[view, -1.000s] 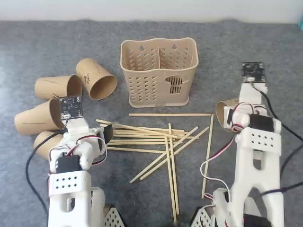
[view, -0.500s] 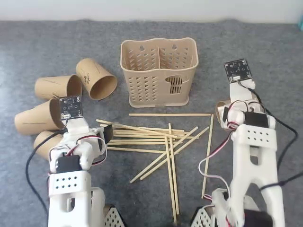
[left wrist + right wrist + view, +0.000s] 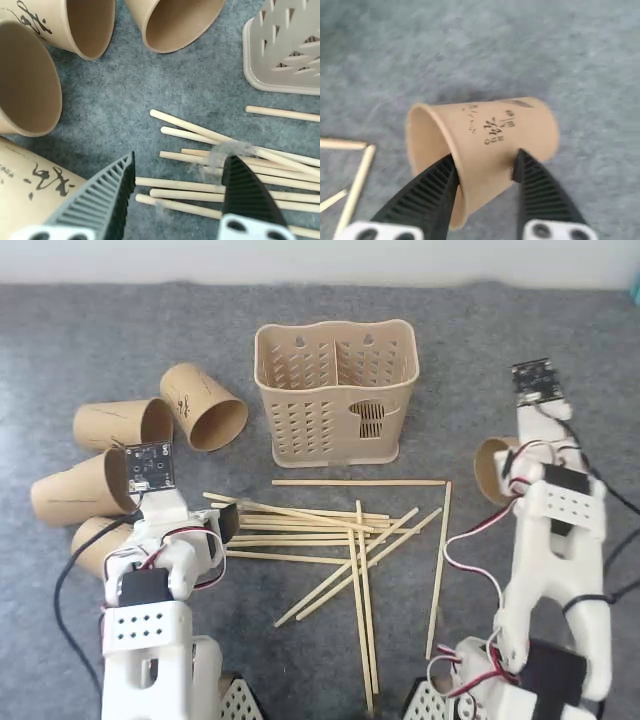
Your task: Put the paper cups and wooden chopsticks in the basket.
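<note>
Bright, diffuse light falls evenly from overhead on the grey desk in the high view, so the basket throws only a thin soft shadow along its foot at 6 o'clock and the wooden chopsticks lay faint dark lines beside themselves. The white left arm at 7 o'clock and right arm at 5 o'clock show brightest, while the mouths of the paper cups near 10 o'clock sink into brown shade. Both wrist views are lit just as flatly, and a darker patch lies on the cloth beside the paper cup between the right gripper jaws.
</note>
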